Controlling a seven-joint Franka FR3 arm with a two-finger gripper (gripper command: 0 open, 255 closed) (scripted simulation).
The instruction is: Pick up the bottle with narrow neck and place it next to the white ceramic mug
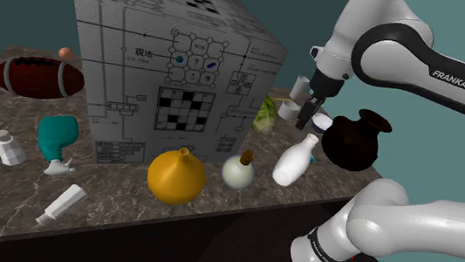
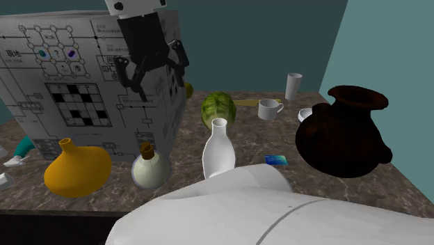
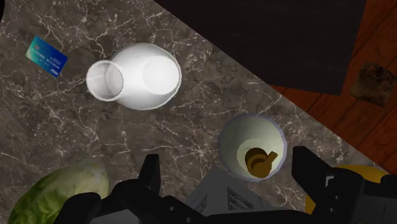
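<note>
Wrist view: end effector (image 3: 227,167) released, fingers spread above corked bottle (image 3: 251,147); white bottle (image 3: 143,76) nearby.

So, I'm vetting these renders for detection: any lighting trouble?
Second exterior view: the dark jug reads almost black, its surface detail lost, and the white arm covers the foreground. Wrist view: the white bottle shows a bright highlight on its shoulder. Shoulder view: evenly lit.

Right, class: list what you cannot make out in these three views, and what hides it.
Blue card: print too small to read, wrist view.
Green leafy head: cut off by the wrist view's edge, partly behind the gripper.
Small white object: half hidden behind the dark jug, second exterior view.
Whatever stands behind the printed cube: hidden by it, shoulder view.
</note>
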